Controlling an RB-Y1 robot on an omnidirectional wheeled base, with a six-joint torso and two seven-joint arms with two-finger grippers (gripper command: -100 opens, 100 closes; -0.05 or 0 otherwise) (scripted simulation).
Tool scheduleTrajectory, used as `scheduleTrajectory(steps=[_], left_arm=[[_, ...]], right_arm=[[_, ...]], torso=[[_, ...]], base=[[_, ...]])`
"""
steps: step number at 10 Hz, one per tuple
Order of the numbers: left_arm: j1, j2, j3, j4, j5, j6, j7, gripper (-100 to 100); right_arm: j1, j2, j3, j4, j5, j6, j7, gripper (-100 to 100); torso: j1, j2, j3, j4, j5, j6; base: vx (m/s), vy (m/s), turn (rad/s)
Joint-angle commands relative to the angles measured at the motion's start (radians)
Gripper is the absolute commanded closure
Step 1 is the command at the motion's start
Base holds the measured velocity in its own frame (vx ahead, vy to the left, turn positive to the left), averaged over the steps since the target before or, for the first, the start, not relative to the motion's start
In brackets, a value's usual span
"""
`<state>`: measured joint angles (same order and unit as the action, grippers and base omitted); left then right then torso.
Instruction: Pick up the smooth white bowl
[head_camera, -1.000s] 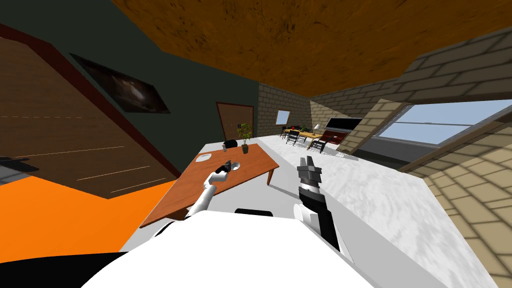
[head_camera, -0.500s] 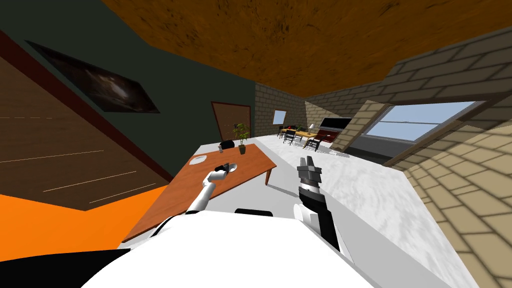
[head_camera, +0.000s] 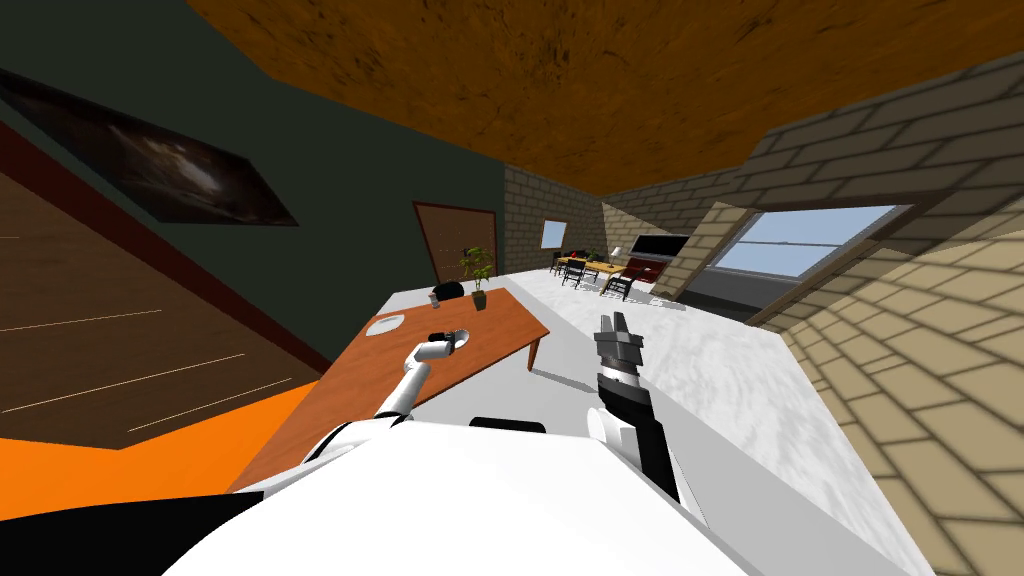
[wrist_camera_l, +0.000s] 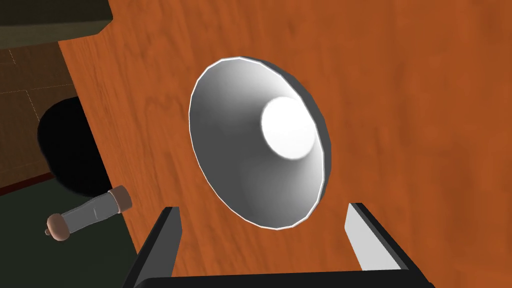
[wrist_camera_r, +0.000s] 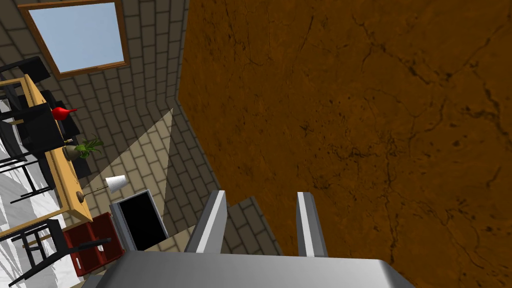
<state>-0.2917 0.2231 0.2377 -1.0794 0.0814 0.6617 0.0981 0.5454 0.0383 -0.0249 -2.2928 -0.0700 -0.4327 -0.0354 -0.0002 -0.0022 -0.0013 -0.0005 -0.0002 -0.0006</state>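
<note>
The smooth white bowl (wrist_camera_l: 260, 145) sits upright on the reddish-brown wooden table (wrist_camera_l: 425, 100). My left gripper (wrist_camera_l: 262, 210) hovers just above it, open. The two fingers (wrist_camera_l: 167, 235) straddle the near part of the rim without touching it. From the head, the same bowl (head_camera: 463, 336) shows small near the table's right side, with the left gripper (head_camera: 441, 339) at its near edge. My right gripper (head_camera: 612, 325) is raised beside my chest, away from the table. Its fingers (wrist_camera_r: 212, 220) stand a narrow gap apart with nothing between them.
A grey shaker with brown ends (wrist_camera_l: 90, 215) stands at the table's far edge, next to a black round thing (wrist_camera_l: 70, 145). A white plate (head_camera: 385, 324) and a potted plant (head_camera: 478, 285) are also on the table. White floor (head_camera: 700, 370) lies right of it.
The whole head view has swung, so my body or head has turned. The left gripper has closed in slightly on the bowl. The right arm holds the same pose.
</note>
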Motion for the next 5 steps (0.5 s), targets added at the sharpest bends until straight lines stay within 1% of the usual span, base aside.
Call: scheduleTrajectory(steps=[1, 3, 5], left_arm=[[-0.010, 0.006, 0.018, 0.031, 0.005, 0.050, -0.008, -100], [-0.027, 0.014, 0.038, 0.082, 0.009, 0.093, -0.016, -100], [-0.033, 0.017, 0.050, 0.121, 0.012, 0.124, -0.020, -100]], right_arm=[[0.000, 0.000, 0.000, 0.000, 0.000, 0.000, 0.000, 0], [0.000, 0.000, 0.000, 0.000, 0.000, 0.000, 0.000, 0], [0.000, 0.000, 0.000, 0.000, 0.000, 0.000, 0.000, 0]], torso=[[0.000, 0.000, 0.000, 0.000, 0.000, 0.000], [0.001, -0.002, -0.001, 0.000, 0.000, 0.000], [0.001, -0.002, -0.001, 0.000, 0.000, 0.000]], base=[[0.055, 0.004, -0.120], [0.068, 0.015, -0.085], [0.061, 0.019, -0.059]])
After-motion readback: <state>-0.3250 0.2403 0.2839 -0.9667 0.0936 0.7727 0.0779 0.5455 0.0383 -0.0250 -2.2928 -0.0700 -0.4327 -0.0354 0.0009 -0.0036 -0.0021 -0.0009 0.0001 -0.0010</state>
